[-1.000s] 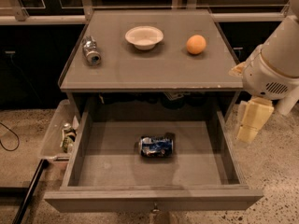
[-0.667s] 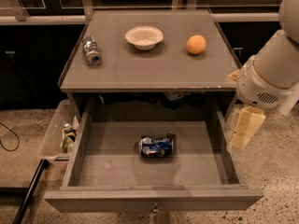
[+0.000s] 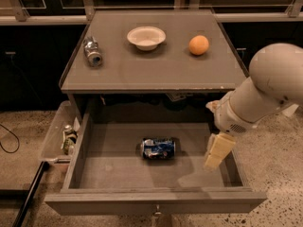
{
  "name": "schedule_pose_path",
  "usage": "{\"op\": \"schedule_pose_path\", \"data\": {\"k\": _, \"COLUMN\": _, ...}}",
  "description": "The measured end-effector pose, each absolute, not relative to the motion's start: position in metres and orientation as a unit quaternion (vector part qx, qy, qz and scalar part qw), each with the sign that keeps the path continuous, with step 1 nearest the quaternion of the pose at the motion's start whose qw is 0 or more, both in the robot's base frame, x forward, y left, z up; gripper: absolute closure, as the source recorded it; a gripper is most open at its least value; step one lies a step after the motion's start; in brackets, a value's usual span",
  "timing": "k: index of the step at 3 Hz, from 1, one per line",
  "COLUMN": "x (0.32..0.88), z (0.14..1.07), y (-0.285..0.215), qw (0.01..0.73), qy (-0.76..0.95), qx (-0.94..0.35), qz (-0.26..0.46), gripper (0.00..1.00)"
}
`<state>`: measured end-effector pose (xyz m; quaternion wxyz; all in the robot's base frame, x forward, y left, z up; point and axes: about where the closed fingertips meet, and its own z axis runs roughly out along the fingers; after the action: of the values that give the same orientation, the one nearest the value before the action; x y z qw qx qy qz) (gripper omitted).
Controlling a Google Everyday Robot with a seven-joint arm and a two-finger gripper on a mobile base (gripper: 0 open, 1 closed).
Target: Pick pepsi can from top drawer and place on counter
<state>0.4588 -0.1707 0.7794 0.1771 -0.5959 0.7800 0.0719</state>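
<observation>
1. Blue with white and red markings and silver ends, the pepsi can (image 3: 158,148) lies on its side on the floor of the top drawer (image 3: 156,202). It is left of the gripper (image 3: 218,151), well apart from it and at about the same level in the view.
2. Grey wood makes up the drawer, which stands pulled out wide. The gripper hangs over its right part, just inside the right wall.
3. Cream-coloured, the gripper points down and slightly left and has hold of nothing. Whether it is open or closed cannot be told from this angle.
4. Up and to the right of the gripper runs the white arm (image 3: 265,89), its rounded bulk beside the counter's right edge.
5. The counter (image 3: 156,72) lies above and to the left of the gripper, covering the back of the drawer.
6. On the counter, the orange (image 3: 199,45) is nearest the gripper, above it and a little left. The white bowl (image 3: 147,37) sits farther up and left. The silver-grey can (image 3: 92,51) lies on its side farthest left.
7. Far to the gripper's left, just outside the drawer's left wall, stands a clear plastic bin (image 3: 54,136) holding small items too unclear to name.
8. Below and left of the gripper, a small knob (image 3: 155,215) sits at the middle of the drawer's front panel.
</observation>
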Motion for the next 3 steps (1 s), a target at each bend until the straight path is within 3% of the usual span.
{"op": "schedule_pose_path", "data": {"k": 3, "x": 0.4702, "z": 0.7535, "y": -0.1490, "qw": 0.210, "qy": 0.773, "qx": -0.591, "qz": 0.099, "gripper": 0.00}}
